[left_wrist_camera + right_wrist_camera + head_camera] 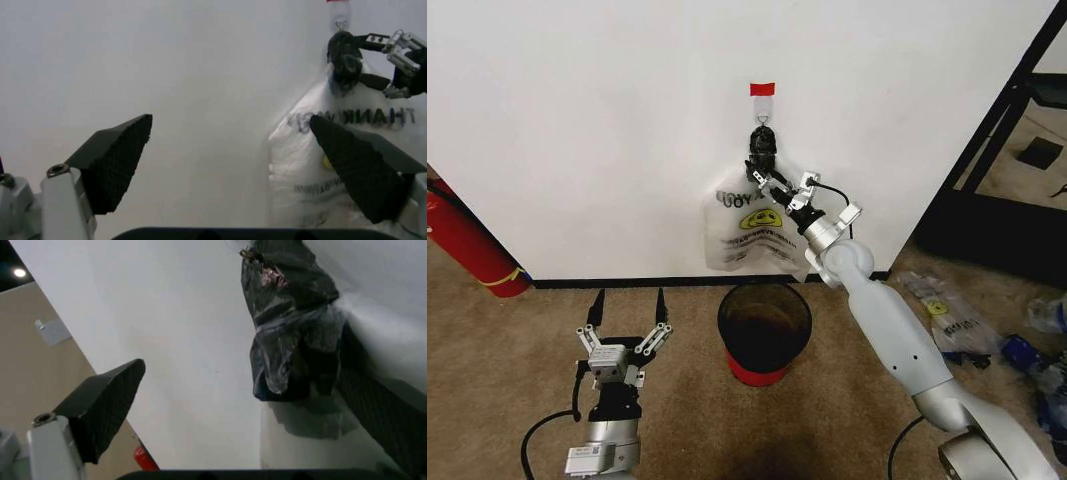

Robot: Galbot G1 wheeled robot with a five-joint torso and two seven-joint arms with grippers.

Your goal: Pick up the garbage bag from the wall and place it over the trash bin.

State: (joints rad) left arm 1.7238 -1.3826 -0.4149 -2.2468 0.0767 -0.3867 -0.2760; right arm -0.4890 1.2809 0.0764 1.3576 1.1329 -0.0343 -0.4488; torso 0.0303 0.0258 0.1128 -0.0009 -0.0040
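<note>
The garbage bag [749, 232] hangs on the white wall [577, 120] from a metal hook [764, 122] under a red tape strip [762, 89]. Its top is bunched into a dark knot [762, 150], and the yellow smiley and black print face out. My right gripper [765, 178] is open, its fingers straddling that bunched top [287, 340], which lies close to one finger [380, 405]. The right wrist view shows the same straddle [345, 60]. The black trash bin [799, 310] stands on the carpet straight below the bag. My left gripper [627, 312] is open, low and left of the bin.
A red fire extinguisher [467, 245] leans at the wall's left end. Other smiley bags [942, 315] and blue scraps lie on the carpet at the right. A dark doorway frame [997, 130] stands beyond the wall's right edge.
</note>
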